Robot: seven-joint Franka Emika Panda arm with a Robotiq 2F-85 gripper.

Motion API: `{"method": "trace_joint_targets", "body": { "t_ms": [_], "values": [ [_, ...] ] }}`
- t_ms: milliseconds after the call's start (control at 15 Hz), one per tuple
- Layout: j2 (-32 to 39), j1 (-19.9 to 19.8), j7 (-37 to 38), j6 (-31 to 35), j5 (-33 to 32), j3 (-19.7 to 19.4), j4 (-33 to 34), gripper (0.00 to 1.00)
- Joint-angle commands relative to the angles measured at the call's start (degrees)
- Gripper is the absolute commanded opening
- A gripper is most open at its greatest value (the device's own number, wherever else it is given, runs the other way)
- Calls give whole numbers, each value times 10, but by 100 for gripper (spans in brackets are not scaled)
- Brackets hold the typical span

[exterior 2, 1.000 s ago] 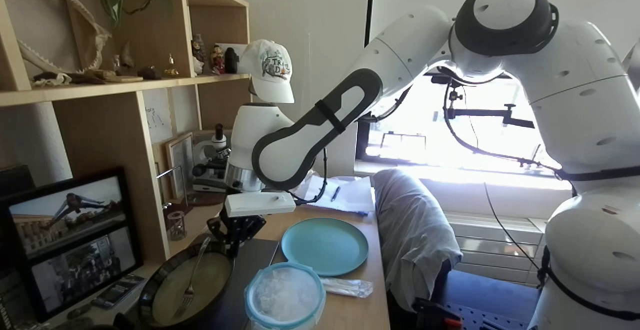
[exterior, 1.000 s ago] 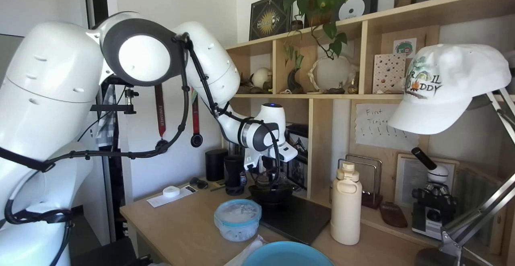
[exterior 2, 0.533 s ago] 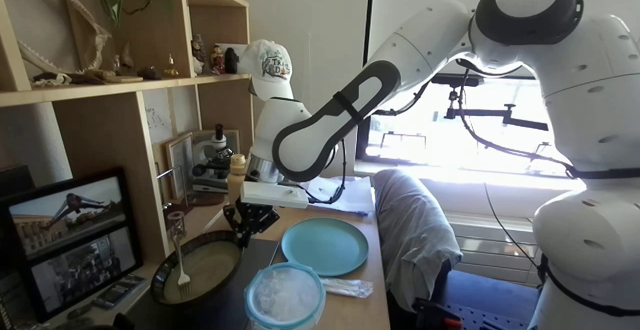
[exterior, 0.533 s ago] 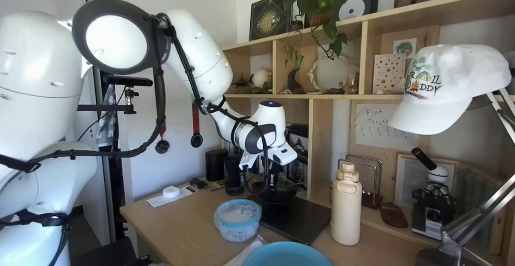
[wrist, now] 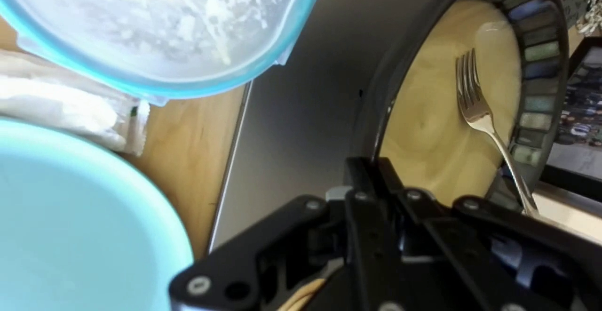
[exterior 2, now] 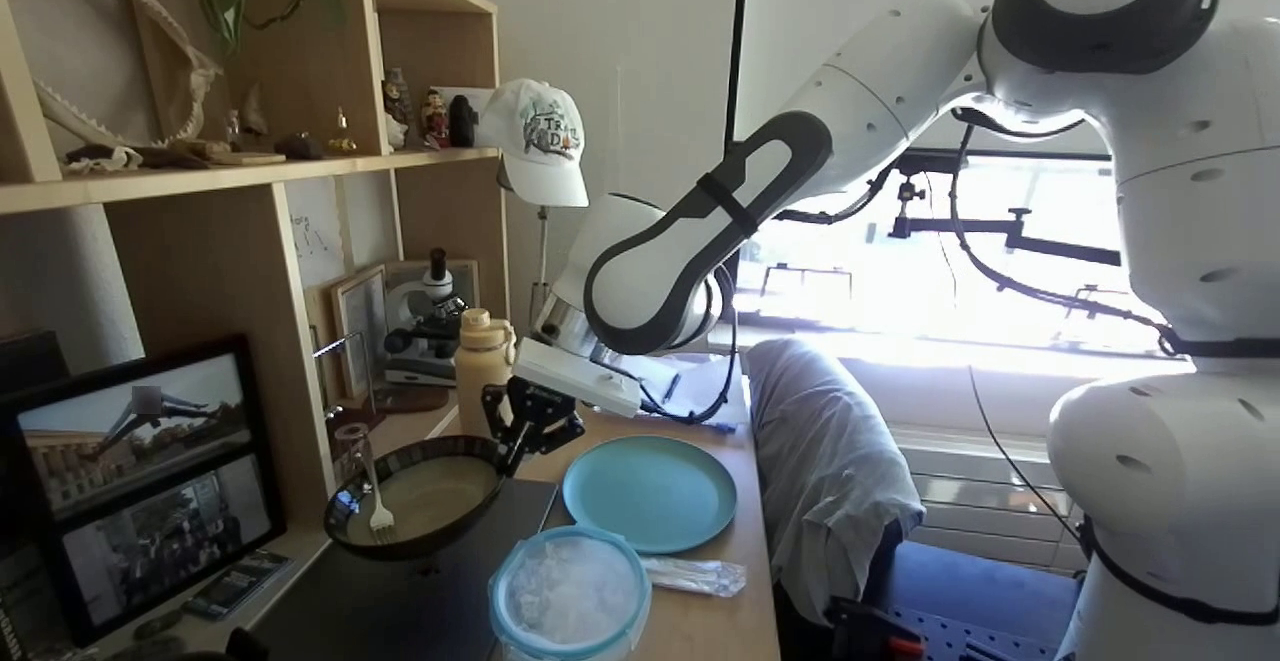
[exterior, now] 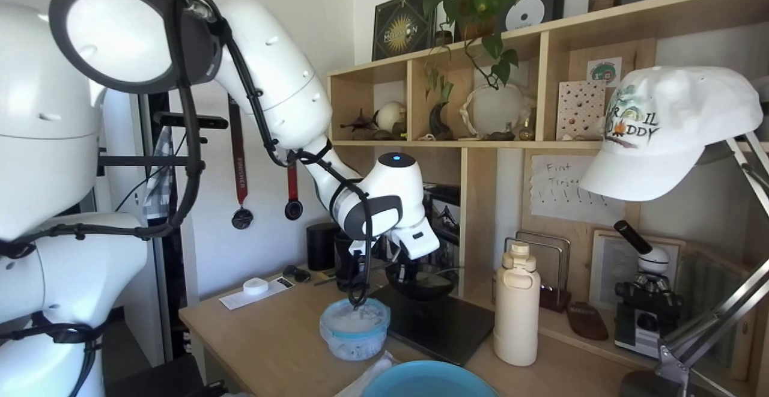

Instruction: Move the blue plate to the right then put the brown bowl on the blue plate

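In an exterior view, my black two-fingered claw (exterior 2: 508, 461), narrow and pinched tight, holds a very dark brown, shallow round bowl (exterior 2: 440, 491) by the rim on the side facing the round, flat teal-blue plate (exterior 2: 650, 491). The bowl tilts, lower on the side away from my grip, and appears to hang above a dark flat slab (exterior 2: 450, 601); a silver metal fork (exterior 2: 383, 523) lies inside, handle crossing the rim. The plate sits beyond my claw, near the edge of a light wooden desk (exterior 2: 705, 631).

In an exterior view, the route to the plate, partly out of view here, runs through the gap between a tall cream-coloured bottle (exterior: 518, 307) and a round, translucent pale-blue lidded tub (exterior: 354, 331); the tub, I judge, is the likelier to be clipped.

In the wrist view, the claw's two tips pinch the bowl's rim. The bowl spreads to the upper right, the plate to the lower left, with the slab's straight edge and a strip of desk between; a clear plastic-wrapped packet (wrist: 70, 108) lies between tub and plate. What counts, in my judgement: the bowl would trail behind the claw, so the claw must pass the plate's middle, toward the desk's edge, before lowering. The lean could let the fork slide.
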Motion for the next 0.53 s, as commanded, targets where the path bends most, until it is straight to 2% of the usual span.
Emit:
{"method": "trace_joint_targets", "body": {
  "t_ms": [0, 467],
  "values": [
    [72, -77, 5, 39, 69, 67, -64, 4],
    [125, -262, 8, 56, 155, 235, -145, 4]
  ]
}}
